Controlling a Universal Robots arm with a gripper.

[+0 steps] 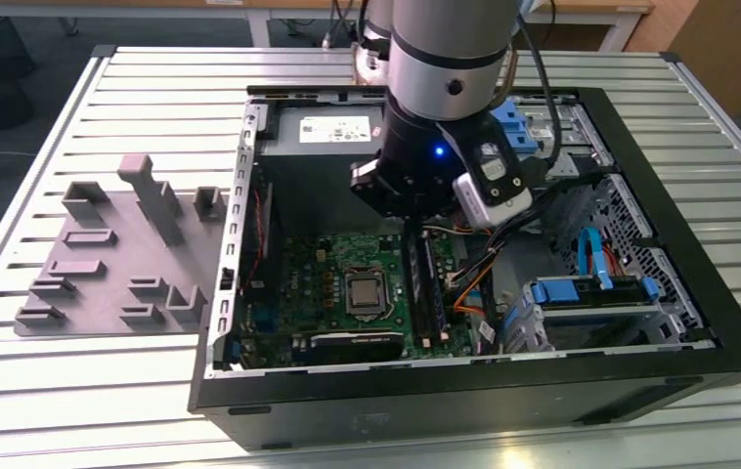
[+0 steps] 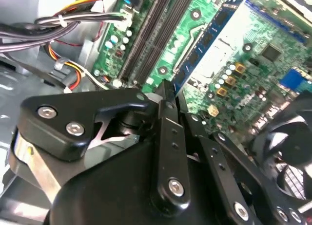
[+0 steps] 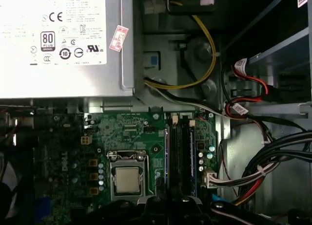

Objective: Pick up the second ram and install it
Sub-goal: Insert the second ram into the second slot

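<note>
The arm reaches down into the open computer case, which lies on its side on the slatted worktop so that the motherboard faces upward and can be reached from above.

**Fingers.** In the second wrist view the gripper has its fingers drawn together to a narrow tip. A thin stick is visible at the pads, so the fingers are judged closed on it. The closed tip is gripping the stick by its thin edge.

**Task item.** The second ram is held on edge above the memory slots, gripped by the fingers and running away from them along the board. In the first wrist view it shows as a dark strip just ahead of the fingers. A similar dark strip lies beside it; which of the two is the second module cannot be told with certainty. It is not yet in its slot.

**Surroundings.** The processor socket lies to one side of the fingers, and the cable bundle to the other, near enough to need care. The grey tray rests on the worktop, well apart from the fingers, outside the case.
</note>
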